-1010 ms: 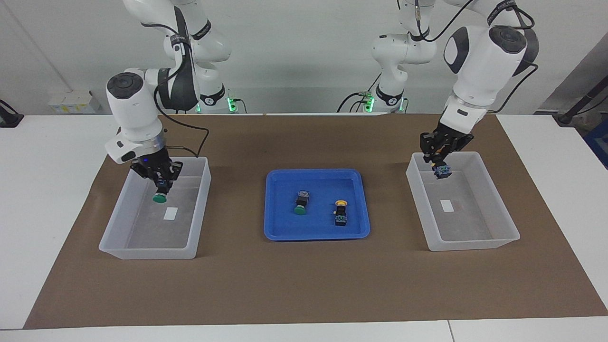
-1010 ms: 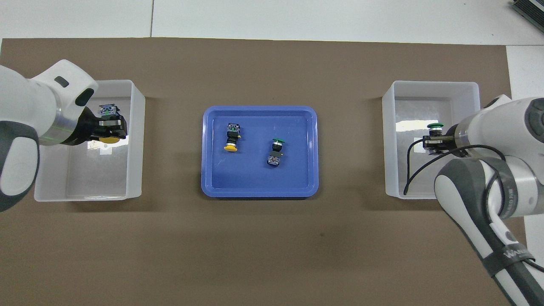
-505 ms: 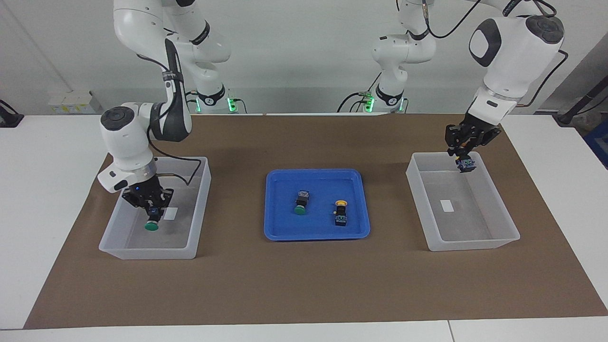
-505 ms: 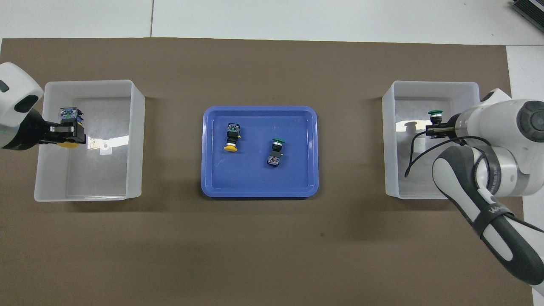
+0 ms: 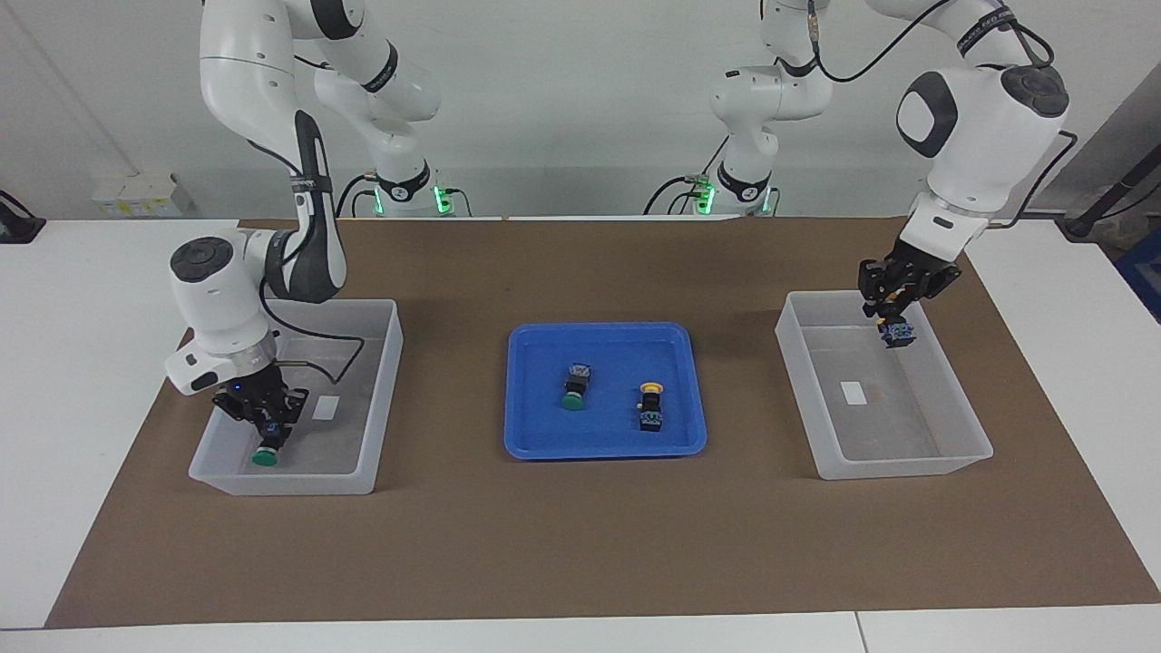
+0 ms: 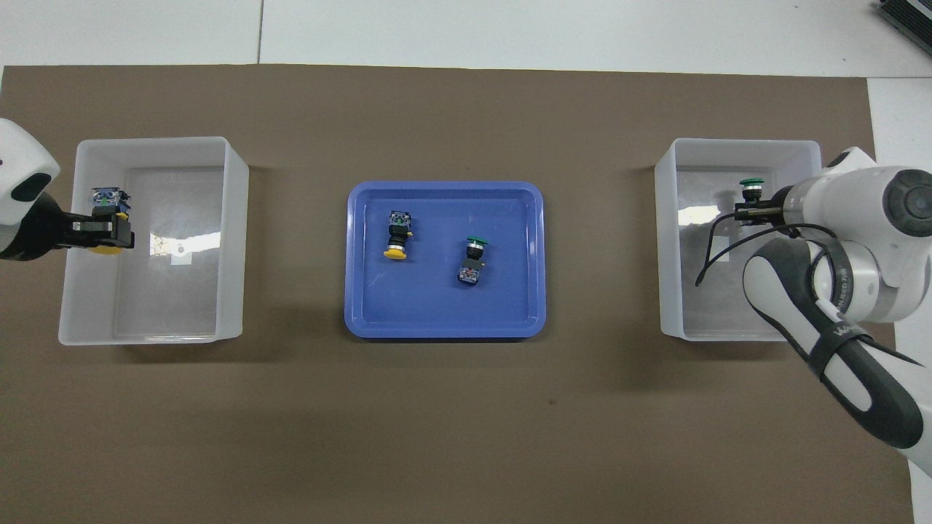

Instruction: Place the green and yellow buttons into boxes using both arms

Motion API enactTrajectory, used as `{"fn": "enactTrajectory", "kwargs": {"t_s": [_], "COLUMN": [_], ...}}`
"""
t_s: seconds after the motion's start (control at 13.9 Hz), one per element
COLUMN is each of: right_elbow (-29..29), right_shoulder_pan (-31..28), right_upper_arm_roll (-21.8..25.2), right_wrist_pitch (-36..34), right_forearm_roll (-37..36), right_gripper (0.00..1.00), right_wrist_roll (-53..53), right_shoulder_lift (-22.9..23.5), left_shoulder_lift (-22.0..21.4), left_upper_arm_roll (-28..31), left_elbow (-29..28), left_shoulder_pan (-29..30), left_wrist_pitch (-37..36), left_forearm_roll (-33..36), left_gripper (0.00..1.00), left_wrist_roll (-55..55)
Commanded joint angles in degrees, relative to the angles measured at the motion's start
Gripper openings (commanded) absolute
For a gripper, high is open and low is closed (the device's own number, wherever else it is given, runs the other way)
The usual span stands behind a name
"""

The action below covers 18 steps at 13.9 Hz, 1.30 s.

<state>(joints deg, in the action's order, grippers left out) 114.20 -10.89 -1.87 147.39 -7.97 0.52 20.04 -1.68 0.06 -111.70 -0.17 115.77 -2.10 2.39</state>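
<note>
The right gripper (image 5: 265,433) is down inside the box (image 5: 381,363) at the right arm's end of the table, its fingers clamped on the black-and-blue body of a green button (image 5: 264,456); the green cap points away from the robots and sits at or just above the box floor, in the part of the box farthest from the robots, though contact with the floor cannot be made out. In the overhead view the same gripper (image 6: 753,211) shows with the green cap (image 6: 751,183) sticking out past it, close to the box wall (image 6: 666,240) farthest from the robots. The left gripper (image 5: 893,313) hangs over the other box (image 5: 798,363), at the left arm's end of the table, near its outer side wall, and is closed around a yellow button (image 5: 898,334) whose blue-and-black body points away from the robots, clear of the box floor. From overhead the left gripper (image 6: 102,229) shows the yellow cap (image 6: 108,249) peeping out on one side and the blocky body on the other. Between the two boxes lies a blue tray (image 5: 544,444), holding one more green button (image 5: 574,388) and one more yellow button (image 5: 650,405), both lying on their sides and apart from each other, untouched by either gripper.
</note>
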Motion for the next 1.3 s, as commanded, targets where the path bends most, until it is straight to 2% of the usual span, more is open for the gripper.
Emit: {"fn": "enactTrajectory", "kwargs": {"t_s": [0.0,0.22,0.36,0.65,0.87,0.94,1.01,1.08,1.15,1.23], "right_elbow": [-0.8,-0.9,-0.9,-0.9,-1.4,-2.2,-3.5,-4.3,-5.0,-5.6], "right_shoulder_pan": [-0.6,-0.4,0.7,7.3,13.5,15.8,17.9,19.6,21.2,22.8], "right_upper_arm_roll": [-0.9,-0.9,-1.1,-1.8,-1.9,-1.9,-1.8,-1.8,-1.8,-1.8], "right_wrist_pitch": [0.4,-0.5,-4.2,-11.1,-13.0,-13.3,-13.8,-14.2,-14.2,-14.1], "right_forearm_roll": [-0.5,-0.5,0.1,0.1,0.3,2.1,5.2,6.7,6.8,6.2], "right_gripper": [0.78,0.93,1.00,1.00,1.00,1.00,1.00,1.00,1.00,1.00], "right_wrist_roll": [0.5,0.5,0.1,-8.8,-15.7,-17.9,-20.0,-21.1,-22.3,-24.5], "right_shoulder_lift": [0.4,-0.9,-4.6,-11.0,-13.5,-13.4,-13.0,-12.7,-12.2,-11.8], "left_shoulder_lift": [2.2,4.5,5.3,11.4,13.2,13.2,13.2,13.2,13.2,13.2], "left_upper_arm_roll": [-0.2,-0.2,-0.2,-0.2,-0.2,-0.2,-0.2,-0.2,-0.2,-0.2], "left_elbow": [-3.0,-3.9,-6.2,-7.8,-9.1,-9.1,-9.2,-9.2,-9.2,-9.2], "left_shoulder_pan": [0.4,0.8,0.8,0.8,0.9,0.9,0.8,0.8,0.7,0.6], "left_wrist_pitch": [6.7,10.6,14.7,22.5,26.1,26.1,26.0,25.9,25.8,25.7], "left_forearm_roll": [-1.1,-1.1,-1.1,-1.1,-1.1,-1.1,-1.1,-1.1,-1.1,-1.1], "left_gripper": [0.00,0.00,0.00,0.00,0.00,0.25,0.57,0.78,0.95,1.00], "left_wrist_roll": [1.3,1.3,1.3,1.3,1.3,1.2,1.2,1.3,1.4,1.6]}}
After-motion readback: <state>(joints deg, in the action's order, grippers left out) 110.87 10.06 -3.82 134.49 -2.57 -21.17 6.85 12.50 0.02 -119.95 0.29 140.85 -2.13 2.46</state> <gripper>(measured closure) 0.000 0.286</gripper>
